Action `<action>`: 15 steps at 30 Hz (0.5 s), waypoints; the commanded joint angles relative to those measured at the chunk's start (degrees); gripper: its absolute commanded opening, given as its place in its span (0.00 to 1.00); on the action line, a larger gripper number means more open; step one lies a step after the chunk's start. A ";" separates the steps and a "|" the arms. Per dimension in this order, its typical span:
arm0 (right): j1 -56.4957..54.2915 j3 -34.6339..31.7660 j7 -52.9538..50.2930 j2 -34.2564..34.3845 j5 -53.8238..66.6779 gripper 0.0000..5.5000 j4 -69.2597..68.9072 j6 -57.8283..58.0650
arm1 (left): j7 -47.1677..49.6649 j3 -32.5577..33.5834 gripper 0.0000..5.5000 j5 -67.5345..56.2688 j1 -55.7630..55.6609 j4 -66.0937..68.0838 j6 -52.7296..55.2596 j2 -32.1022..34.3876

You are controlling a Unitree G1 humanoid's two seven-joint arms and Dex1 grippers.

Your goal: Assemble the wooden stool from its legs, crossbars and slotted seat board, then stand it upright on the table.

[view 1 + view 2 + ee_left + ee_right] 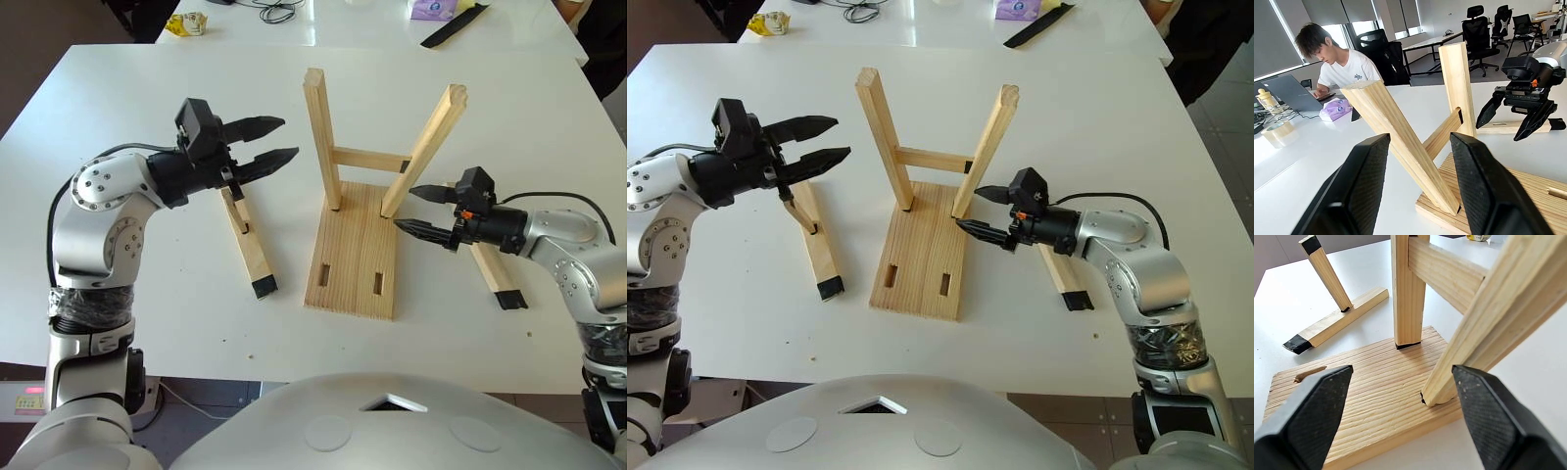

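A leg frame (370, 159) stands in the seat board (350, 284), between left piece (253, 253) and right piece (495, 274).

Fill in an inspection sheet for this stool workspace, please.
Surface: white table.
Job's things: seat board lies flat; two legs with a crossbar stand in its far slots; near slots empty; left loose leg and right loose leg lie flat.
Clutter: yellow packet, purple packet, black strip on the far table.
Grippers: left gripper open above the left loose leg; right gripper open by a standing leg's base.
Cables: black cable on the far table.
Surroundings: office chairs behind.
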 commanded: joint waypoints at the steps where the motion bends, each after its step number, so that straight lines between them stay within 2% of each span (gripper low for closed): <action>1: -0.05 -0.30 -0.37 -0.02 -0.19 0.68 -0.64 -0.27 | 0.18 0.44 0.41 -0.99 -1.21 -0.79 1.57 0.62; 10: -0.21 -0.56 0.28 -0.68 0.31 0.68 -1.27 0.34 | 1.27 0.16 0.41 -0.61 0.80 -2.19 2.02 0.16; 15: 0.03 -0.31 0.37 -0.75 0.27 0.68 -1.42 0.65 | -2.66 -2.45 0.41 8.16 7.76 8.35 -7.53 2.43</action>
